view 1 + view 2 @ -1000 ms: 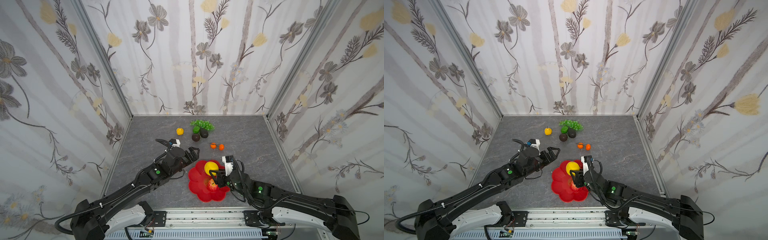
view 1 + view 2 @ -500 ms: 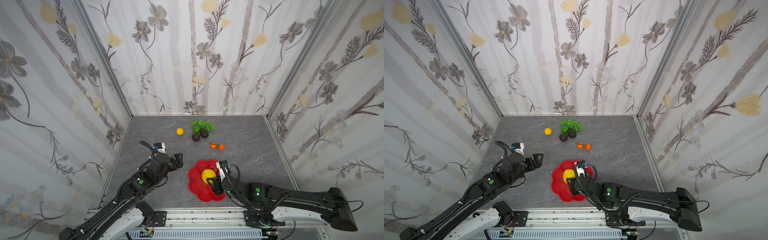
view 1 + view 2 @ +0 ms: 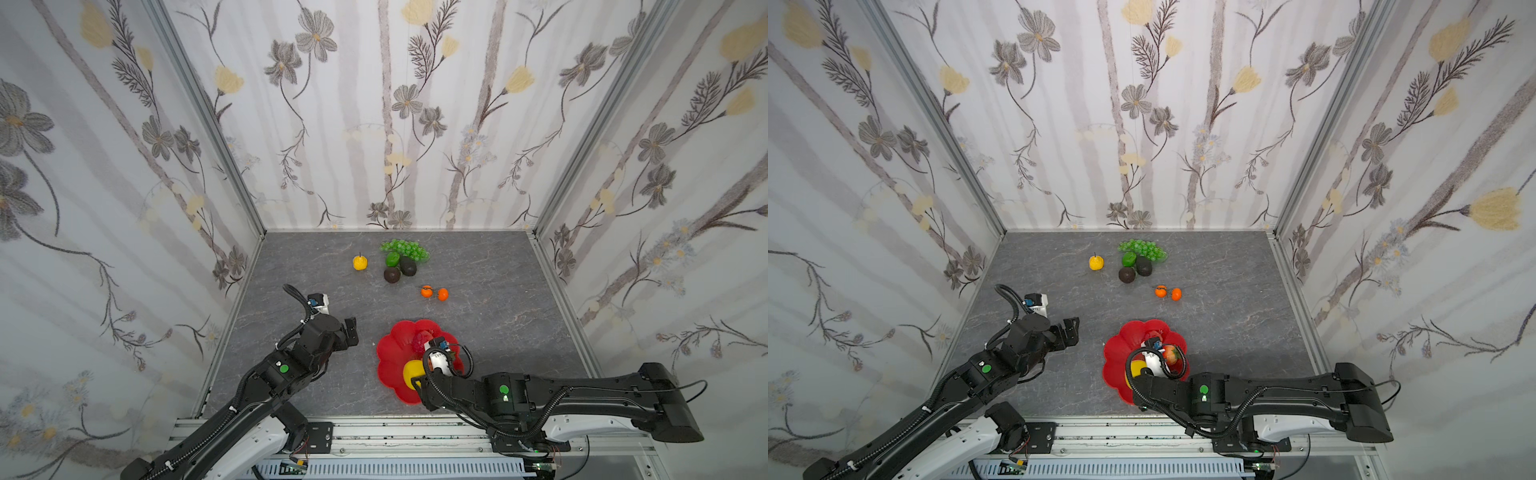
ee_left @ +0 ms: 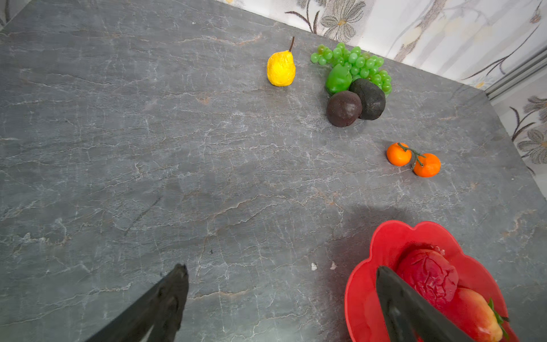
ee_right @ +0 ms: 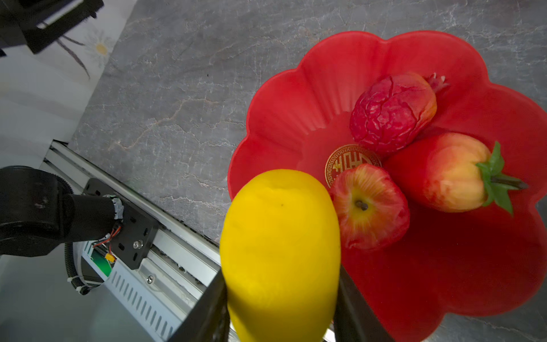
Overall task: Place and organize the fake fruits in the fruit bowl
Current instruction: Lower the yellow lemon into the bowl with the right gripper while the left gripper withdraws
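My left end effector (image 4: 282,278) hangs spread and empty left of the fruit bowl (image 5: 296,97), I judge so it is out of the way. My right end effector (image 5: 281,284) pinches the lemon (image 5: 278,231) over the bowl's near rim beside the apple (image 5: 370,207), where there is bare room. The pear (image 3: 360,262) and grapes (image 3: 405,248) lie beyond the bowl.

We see a glossy red plastic fruit bowl (image 5: 310,97), a smooth, waxy yellow lemon (image 5: 281,251), a crinkled matt red fruit (image 5: 390,112), and a grey tabletop (image 4: 148,148) with a veined, stone-like matt finish.
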Motion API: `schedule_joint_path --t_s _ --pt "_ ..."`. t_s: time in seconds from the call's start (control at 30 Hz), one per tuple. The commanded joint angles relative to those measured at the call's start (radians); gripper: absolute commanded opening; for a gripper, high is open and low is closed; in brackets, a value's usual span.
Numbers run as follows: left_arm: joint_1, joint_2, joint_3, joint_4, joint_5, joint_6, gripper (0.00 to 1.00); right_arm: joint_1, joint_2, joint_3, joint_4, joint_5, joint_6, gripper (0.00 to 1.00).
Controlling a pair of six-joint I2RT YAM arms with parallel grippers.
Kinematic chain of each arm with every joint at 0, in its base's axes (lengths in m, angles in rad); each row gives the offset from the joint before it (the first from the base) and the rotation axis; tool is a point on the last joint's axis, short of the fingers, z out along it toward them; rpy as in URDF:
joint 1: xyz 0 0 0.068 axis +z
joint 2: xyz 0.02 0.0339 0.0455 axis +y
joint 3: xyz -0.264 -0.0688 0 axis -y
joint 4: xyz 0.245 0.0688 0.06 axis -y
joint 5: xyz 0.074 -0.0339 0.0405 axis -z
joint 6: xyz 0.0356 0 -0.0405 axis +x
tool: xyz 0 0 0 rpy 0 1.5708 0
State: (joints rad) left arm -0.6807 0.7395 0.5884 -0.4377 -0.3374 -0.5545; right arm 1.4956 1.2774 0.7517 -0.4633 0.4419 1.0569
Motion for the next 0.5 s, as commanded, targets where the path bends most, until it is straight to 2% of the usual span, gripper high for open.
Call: schedule_joint_path --t_s 0.0,0.47 --pt "0.003 0.0 -0.012 0.028 -0.047 0.033 1.0 0.009 0.05 0.049 -0.004 -0.006 0.05 0.37" --pt "0.015 0.0 -0.067 0.084 -0.048 0.055 1.0 0.01 0.274 0.203 -0.153 -0.012 0.093 0.38"
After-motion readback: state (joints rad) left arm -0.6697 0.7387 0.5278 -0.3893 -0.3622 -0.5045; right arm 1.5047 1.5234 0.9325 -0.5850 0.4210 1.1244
